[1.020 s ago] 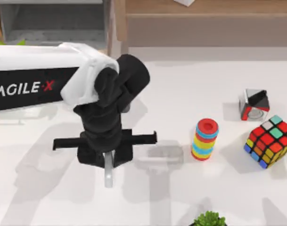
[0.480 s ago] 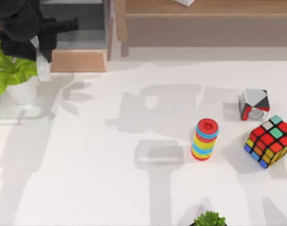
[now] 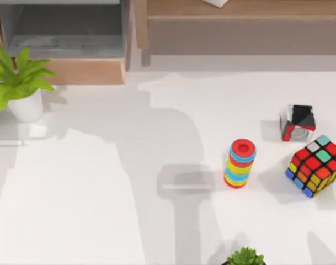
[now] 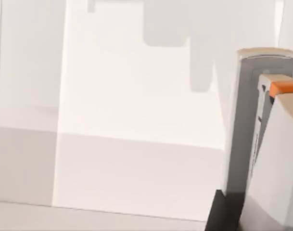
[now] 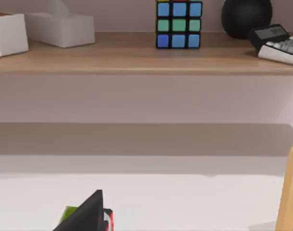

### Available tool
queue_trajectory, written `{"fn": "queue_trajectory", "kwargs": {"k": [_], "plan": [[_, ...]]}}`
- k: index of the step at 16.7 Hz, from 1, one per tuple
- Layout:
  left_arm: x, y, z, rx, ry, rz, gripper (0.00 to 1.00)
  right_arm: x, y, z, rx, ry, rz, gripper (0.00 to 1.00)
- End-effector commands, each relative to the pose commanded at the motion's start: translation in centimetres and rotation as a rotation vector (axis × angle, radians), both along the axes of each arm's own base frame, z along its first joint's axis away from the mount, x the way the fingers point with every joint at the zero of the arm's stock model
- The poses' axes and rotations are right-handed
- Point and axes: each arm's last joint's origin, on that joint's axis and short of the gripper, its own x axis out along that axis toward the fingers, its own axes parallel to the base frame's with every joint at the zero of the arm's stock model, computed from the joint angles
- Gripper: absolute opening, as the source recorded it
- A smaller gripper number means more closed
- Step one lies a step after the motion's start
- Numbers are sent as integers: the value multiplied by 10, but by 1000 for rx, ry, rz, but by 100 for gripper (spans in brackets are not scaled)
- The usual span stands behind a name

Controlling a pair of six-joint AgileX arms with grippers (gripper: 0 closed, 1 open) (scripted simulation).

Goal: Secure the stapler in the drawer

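I cannot tell where the stapler lies. A pale streak runs across the grey floor of the drawer (image 3: 85, 70), and it may be the stapler or only light. The drawer stands pulled out, its light-brown front panel facing the table (image 3: 101, 193).

A potted plant (image 3: 21, 83) sits just in front of the panel's left end, its leaves overlapping that corner. Right of the drawer, close beside it, runs the wooden shelf board (image 3: 239, 22).

Well away from the drawer, out in front and to its right, stands the coloured ring stack (image 3: 240, 163). Farther from the drawer are the black-white-red block (image 3: 297, 122) and, near that, a colour cube (image 3: 316, 165). A second plant (image 3: 245, 257) pokes in at the table's near edge.

The left wrist view looks along pale surface toward a grey upright wall with a wooden edge (image 4: 247, 120). The right wrist view faces the shelf, which carries another colour cube (image 5: 179, 24), a black ball (image 5: 246, 17), a calculator (image 5: 281, 43) and a tissue box (image 5: 59, 26).

I cannot tell how the fingers of the left gripper or the right gripper stand.
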Motion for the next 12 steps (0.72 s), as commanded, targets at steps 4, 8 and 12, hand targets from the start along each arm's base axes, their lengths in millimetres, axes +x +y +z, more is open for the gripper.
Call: {"fn": "queue_trajectory", "kwargs": {"k": [4,8,12], "plan": [[17,45,-64,-4,135,-44,0,0,0,0,0,0,0,100],[22,51,-107,-30,249,-97,0,0,0,0,0,0,0,100],[22,50,-109,-32,256,-100,0,0,0,0,0,0,0,100]]}}
